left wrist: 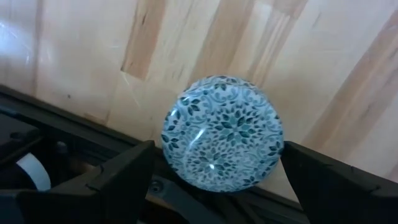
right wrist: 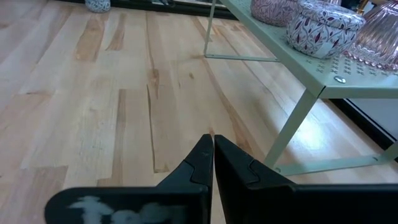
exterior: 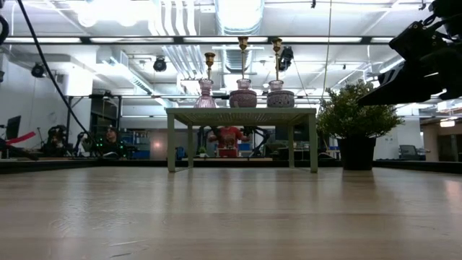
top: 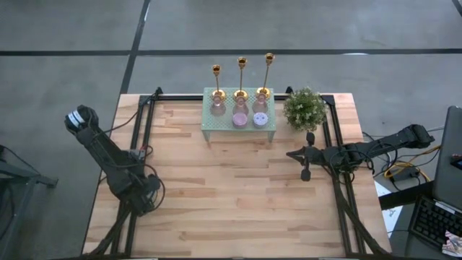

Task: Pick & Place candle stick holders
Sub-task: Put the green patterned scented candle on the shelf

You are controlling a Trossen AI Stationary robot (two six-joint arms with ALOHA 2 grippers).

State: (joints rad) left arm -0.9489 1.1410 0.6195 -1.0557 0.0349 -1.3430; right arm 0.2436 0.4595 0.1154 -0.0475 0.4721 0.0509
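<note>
Standing in a row: three gold candle stick holders (top: 241, 77), thin stems, flared bases, differing heights, at the back edge of the green stand (top: 216, 124) on the counter (top: 216, 188) | left tool (left wrist: 214, 186): jaws spread wide around a round patterned jar (left wrist: 222, 132) | right tool (right wrist: 212, 163): closed, empty, near the stand

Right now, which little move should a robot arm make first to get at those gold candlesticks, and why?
Probably open the right gripper, whose jaws are shut, and reach toward the nearest candlestick. All three stand upright at the back of the green stand, and neither arm is near them.
</note>
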